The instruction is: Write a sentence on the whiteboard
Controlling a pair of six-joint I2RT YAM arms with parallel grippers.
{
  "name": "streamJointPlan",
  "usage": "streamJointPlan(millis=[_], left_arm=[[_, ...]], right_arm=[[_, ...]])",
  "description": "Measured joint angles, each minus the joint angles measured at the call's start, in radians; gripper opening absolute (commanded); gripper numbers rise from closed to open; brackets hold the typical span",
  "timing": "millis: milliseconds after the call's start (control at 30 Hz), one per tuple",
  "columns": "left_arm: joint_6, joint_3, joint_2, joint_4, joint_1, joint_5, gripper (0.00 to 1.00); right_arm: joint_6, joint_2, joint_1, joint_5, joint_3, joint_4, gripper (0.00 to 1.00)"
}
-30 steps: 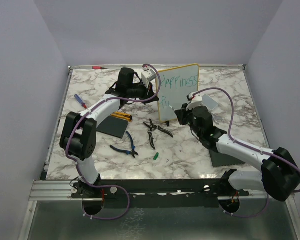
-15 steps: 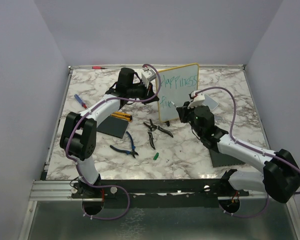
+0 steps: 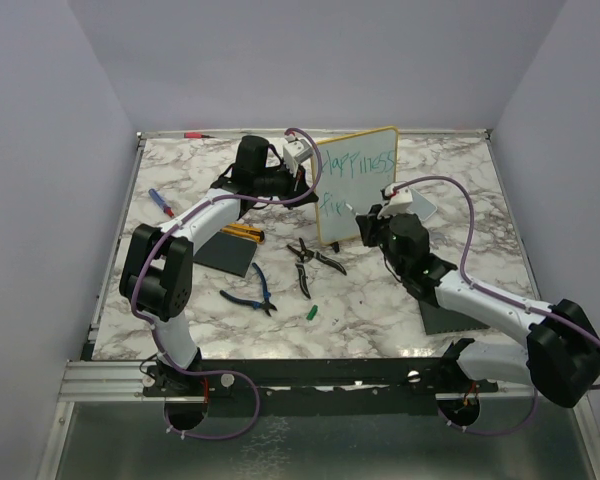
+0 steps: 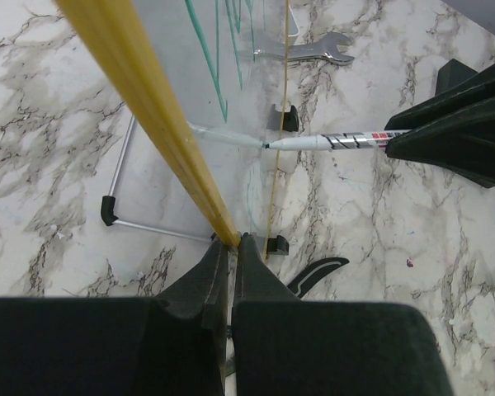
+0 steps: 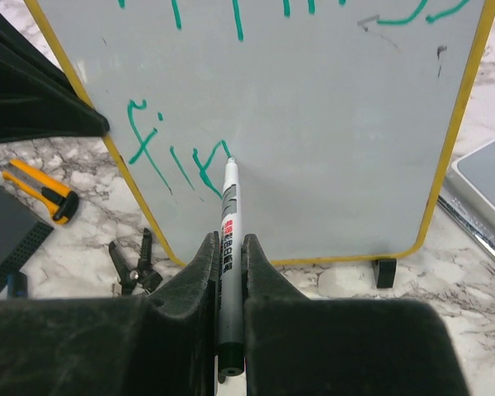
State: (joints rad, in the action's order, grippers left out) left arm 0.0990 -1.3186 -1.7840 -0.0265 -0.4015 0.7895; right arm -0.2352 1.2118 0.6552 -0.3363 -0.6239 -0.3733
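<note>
L gripper (image 4: 228,247) clamps whiteboard (image 5: 338,148) rim — R gripper (image 5: 228,272) clamps marker (image 5: 229,206), tip at sentence (image 5: 177,161) end; blank board rightward.

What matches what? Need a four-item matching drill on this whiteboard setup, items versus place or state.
Items:
1. marker
2. whiteboard
3. utility knife
4. pliers

Place or state:
A. yellow rim pinched by the left fingers
B. flat on the marble, blue handles
C. tip on the board, held in the right fingers
D. yellow and orange, lying on the table

Pairs: 1-C, 2-A, 3-D, 4-B
</note>
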Motion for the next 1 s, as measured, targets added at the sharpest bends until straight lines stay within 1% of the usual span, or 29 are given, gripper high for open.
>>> streamJointPlan(millis=[300,667,1000], left_arm=[[0.000,0.000,0.000,0.000,0.000,0.000,0.00],[0.000,0.000,0.000,0.000,0.000,0.000,0.00],[0.000,0.001,0.002,-0.001,0.000,0.000,0.00]], right_arm=[[-0.026,0.000,0.000,0.000,0.072,0.019,0.00],[-0.026,-0.039,0.000,0.000,0.066,0.019,0.01],[-0.026,-0.039,-0.001,-0.018,0.040,0.016,0.01]])
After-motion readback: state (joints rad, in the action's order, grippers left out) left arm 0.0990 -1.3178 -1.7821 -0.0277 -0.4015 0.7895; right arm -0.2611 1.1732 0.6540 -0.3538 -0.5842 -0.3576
